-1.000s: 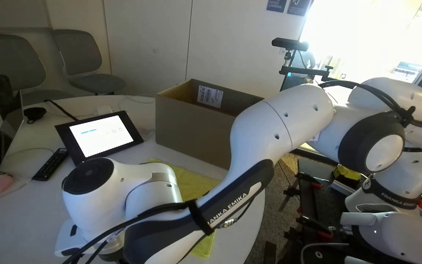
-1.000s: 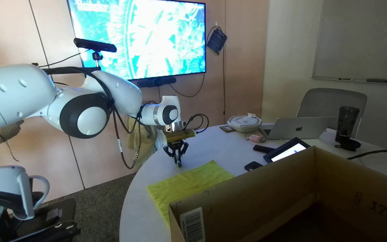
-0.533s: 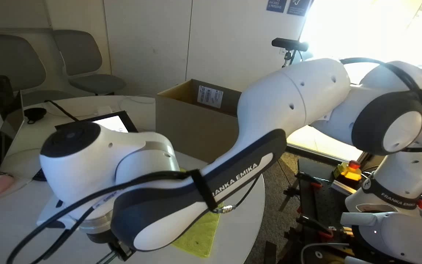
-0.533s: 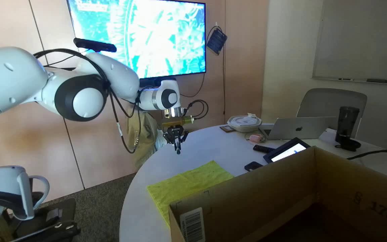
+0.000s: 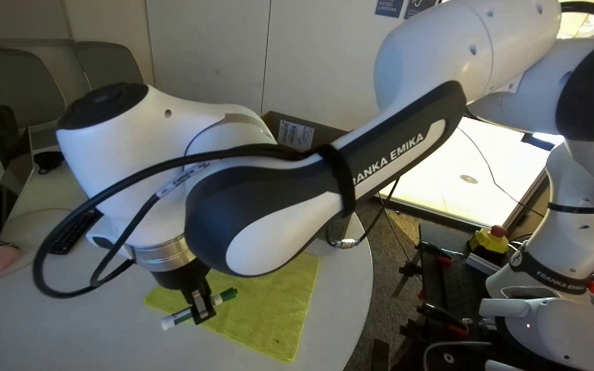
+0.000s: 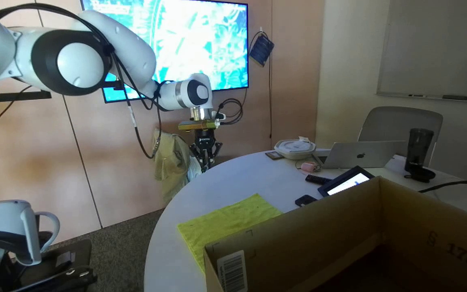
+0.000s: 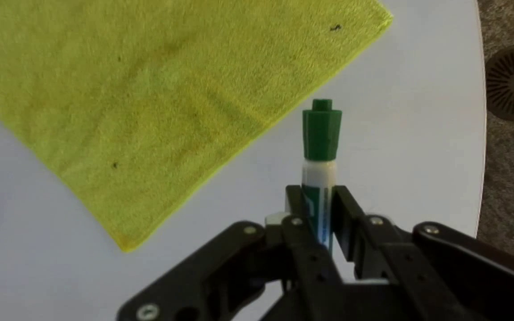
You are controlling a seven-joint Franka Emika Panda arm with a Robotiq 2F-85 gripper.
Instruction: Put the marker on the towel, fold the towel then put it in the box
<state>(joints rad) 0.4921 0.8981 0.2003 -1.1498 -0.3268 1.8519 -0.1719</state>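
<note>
Marker (image 7: 319, 173), green-capped, is pinched in your hand (image 7: 317, 192), narrowed to the barrel's width, above the counter (image 7: 408, 133); below, you see the towel (image 7: 172, 102) lying flat, the open-topped box (image 5: 323, 132) beyond it in an exterior view.

“RANKA EMIKA” on my arm (image 5: 379, 152) above my gripper (image 7: 317, 194), well apart from it “176” inside the box (image 6: 310, 231), Apple logo (image 6: 360, 155) on a laptop (image 6: 343, 155), “FRANKA” on my base (image 5: 588, 250), “EXCEED”, “PERSONS” on a sign (image 5: 388, 7)
</note>
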